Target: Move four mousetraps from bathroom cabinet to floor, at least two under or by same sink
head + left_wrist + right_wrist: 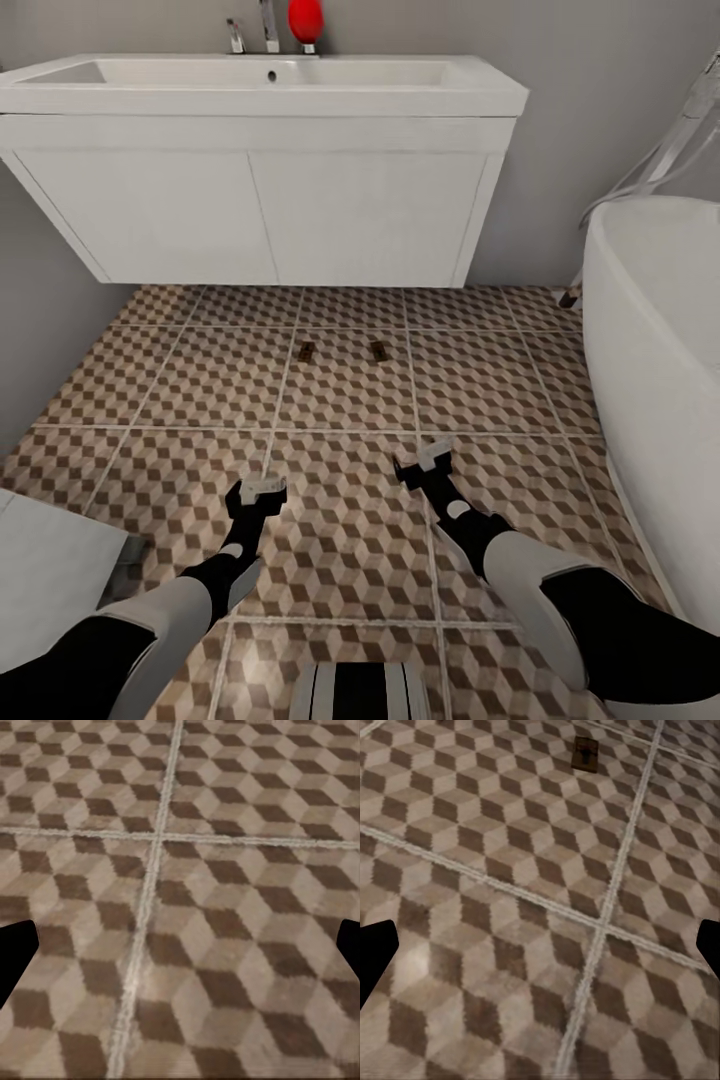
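Note:
Two mousetraps lie on the cube-patterned bathroom floor (340,500), just in front of the vanity: one mousetrap (307,350) to the left and the other mousetrap (379,350) to the right. The white bathroom sink (265,85) with its chrome faucet (268,25) sits on the wall-hung vanity (260,210) behind them. My left gripper (262,488) hangs low over bare tiles, open and empty. My right gripper (425,462) is open and empty too, nearer the traps. In the right wrist view a mousetrap (585,753) lies ahead of the open gripper (540,952). The left wrist view has tiles under the open gripper (180,952).
The white bathtub (660,380) fills the right side, its wall close to my right arm. A red object (306,20) stands on the sink's back edge. A pale grey slab (50,570) juts in at the lower left. Grey walls close off the back and left.

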Tool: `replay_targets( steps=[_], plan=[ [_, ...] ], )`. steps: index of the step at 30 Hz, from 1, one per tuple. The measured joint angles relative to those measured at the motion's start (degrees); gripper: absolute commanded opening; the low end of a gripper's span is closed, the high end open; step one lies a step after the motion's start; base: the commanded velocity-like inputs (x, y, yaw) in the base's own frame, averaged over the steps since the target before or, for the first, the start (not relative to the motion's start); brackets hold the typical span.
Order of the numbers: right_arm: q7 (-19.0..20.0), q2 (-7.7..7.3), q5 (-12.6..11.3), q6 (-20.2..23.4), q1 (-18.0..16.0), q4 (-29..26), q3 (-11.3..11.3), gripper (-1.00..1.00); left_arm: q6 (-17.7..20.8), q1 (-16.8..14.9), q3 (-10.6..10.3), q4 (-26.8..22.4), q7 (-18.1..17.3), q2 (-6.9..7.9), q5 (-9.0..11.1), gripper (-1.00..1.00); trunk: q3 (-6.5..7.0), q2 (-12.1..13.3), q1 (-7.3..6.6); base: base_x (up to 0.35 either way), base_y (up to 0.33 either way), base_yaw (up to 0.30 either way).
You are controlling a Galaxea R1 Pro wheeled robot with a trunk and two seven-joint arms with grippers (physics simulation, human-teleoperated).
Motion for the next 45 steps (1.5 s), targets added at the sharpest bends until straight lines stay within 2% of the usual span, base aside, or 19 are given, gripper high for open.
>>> replay_targets(
  steps=[7,19,27,29,38,45],
  plan=[
    [0.0,-0.61,0.0,-0.4,2.3,0.0,0.0,1.0,-4.3,1.2,0.0,3.2,0.0,-0.38,0.0,1.0,1.55,0.1,-0.18,0.0,0.0,0.0],
    [-0.1,-2.04,0.0,-3.4,5.7,0.0,0.0,1.0,-6.7,4.3,0.0,3.9,0.0,-0.33,0.0,1.0,4.21,0.3,-0.49,0.0,0.0,0.0],
    [-0.1,-3.54,-0.1,-3.8,8.3,0.0,0.0,1.0,-11.9,6.2,0.0,4.9,0.2,-0.24,0.0,1.0,5.65,3.5,-2.24,0.0,0.0,0.0],
    [-0.1,-4.5,-0.1,-4.5,10.1,0.0,0.0,1.0,-12.8,7.7,0.1,5.5,0.2,-0.3,0.1,1.0,6.0,4.3,-2.67,0.0,0.0,0.0],
    [-0.1,-5.71,-0.3,-6.6,14.7,0.0,0.1,1.0,-13.3,11.0,0.0,5.7,0.2,-0.18,0.1,1.0,7.62,7.9,-4.65,0.0,0.0,0.0],
    [-0.1,-6.24,-0.3,-8.5,16.5,0.1,0.1,1.0,-15.1,12.3,0.0,6.0,0.2,-0.05,0.1,1.0,8.88,10.7,-6.19,0.0,0.0,0.0]
  ],
)
